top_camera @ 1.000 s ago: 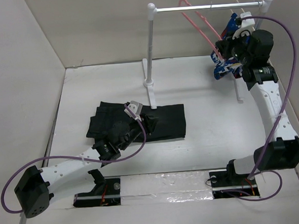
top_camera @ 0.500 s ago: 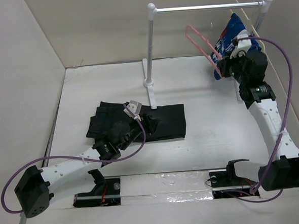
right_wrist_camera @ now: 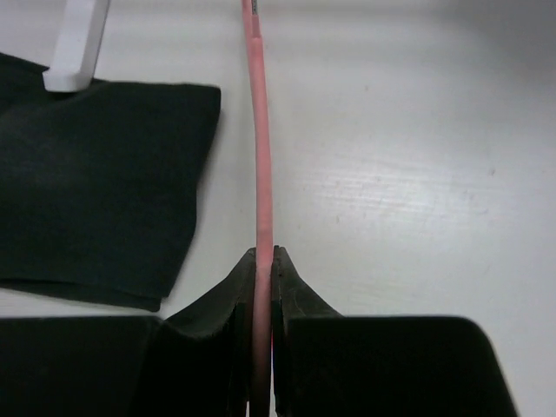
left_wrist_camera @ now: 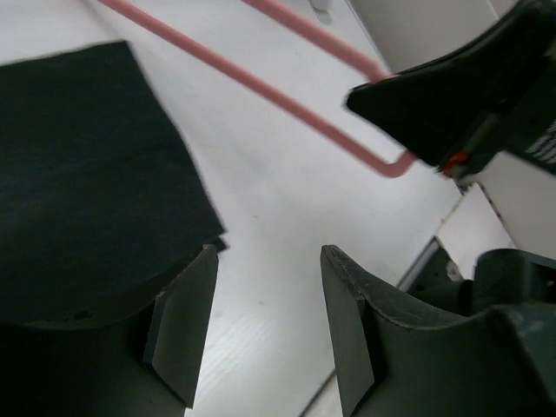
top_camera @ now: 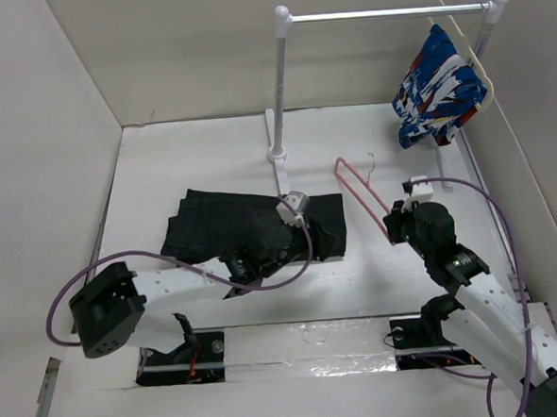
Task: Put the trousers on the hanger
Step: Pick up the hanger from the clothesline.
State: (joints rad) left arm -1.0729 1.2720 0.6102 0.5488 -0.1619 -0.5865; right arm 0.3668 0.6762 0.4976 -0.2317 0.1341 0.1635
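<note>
The black trousers (top_camera: 225, 224) lie flat on the table left of centre, also in the left wrist view (left_wrist_camera: 78, 165) and the right wrist view (right_wrist_camera: 95, 191). My right gripper (top_camera: 391, 222) is shut on the thin pink hanger (top_camera: 361, 189) and holds it low over the table, just right of the trousers' right edge. The pink bar runs straight up between its fingers (right_wrist_camera: 261, 265). The hanger also crosses the left wrist view (left_wrist_camera: 287, 95). My left gripper (top_camera: 304, 240) is open and empty, its jaws (left_wrist_camera: 265, 321) over bare table at the trousers' right edge.
A white garment rail (top_camera: 281, 95) stands at the back, its base (top_camera: 277, 155) behind the trousers. A blue, white and red patterned garment (top_camera: 436, 85) hangs on a cream-white hanger (top_camera: 465, 41) at the rail's right end. White walls close in left, back and right.
My right gripper took the pink hanger off the rail and carried it down and left towards the trousers. My left gripper moved right along the trousers to their right edge.
</note>
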